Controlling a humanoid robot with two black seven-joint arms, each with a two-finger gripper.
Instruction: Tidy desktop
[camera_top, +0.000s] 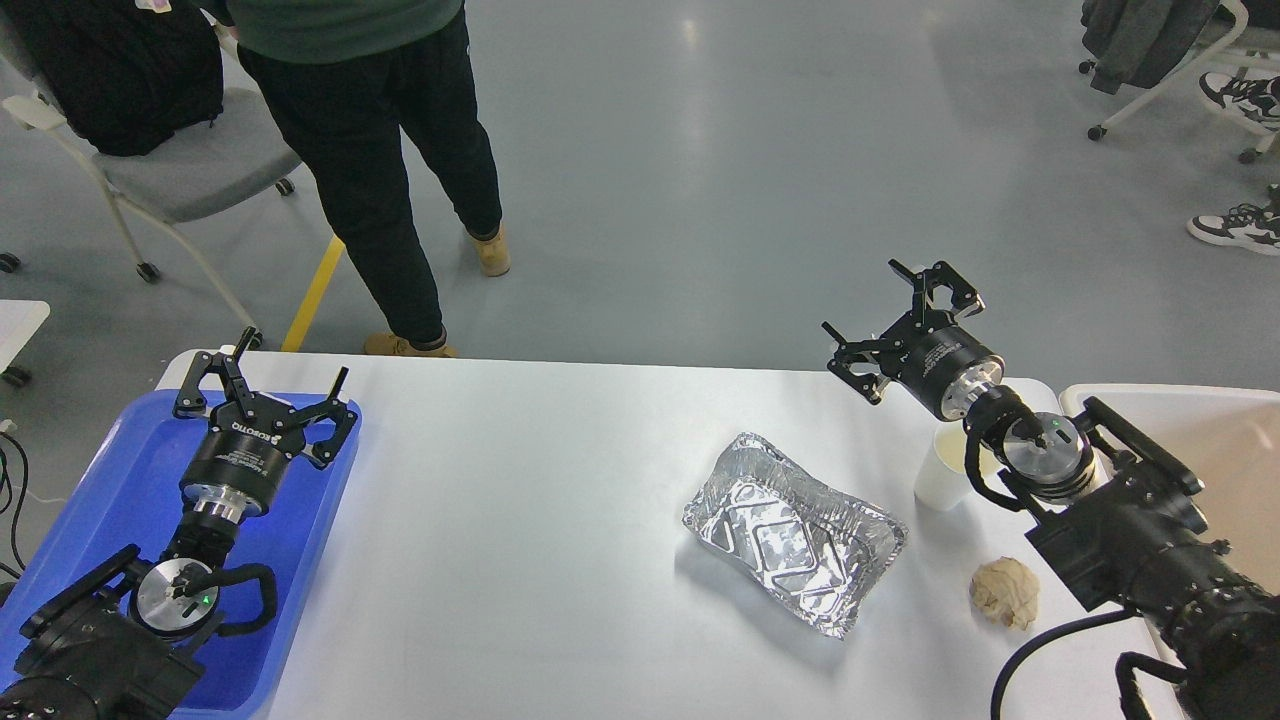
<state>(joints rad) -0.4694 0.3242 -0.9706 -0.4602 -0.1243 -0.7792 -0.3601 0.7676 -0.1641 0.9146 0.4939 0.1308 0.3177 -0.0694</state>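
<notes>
At lower right, a crumpled foil tray (795, 530), paper cup (940, 470) and beige wad (1006, 592) are sitting on the white surface (520, 520); both the left gripper (262, 388) and right gripper (900, 320) are hovering, fingers wide.

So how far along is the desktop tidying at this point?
Nothing looks done yet. On the desktop the foil container, white paper cup and crumpled paper ball all remain. Nothing is in hand: the left end effector is open over the blue tray, the right end effector open beyond the cup. All three remain to be cleared.
</notes>
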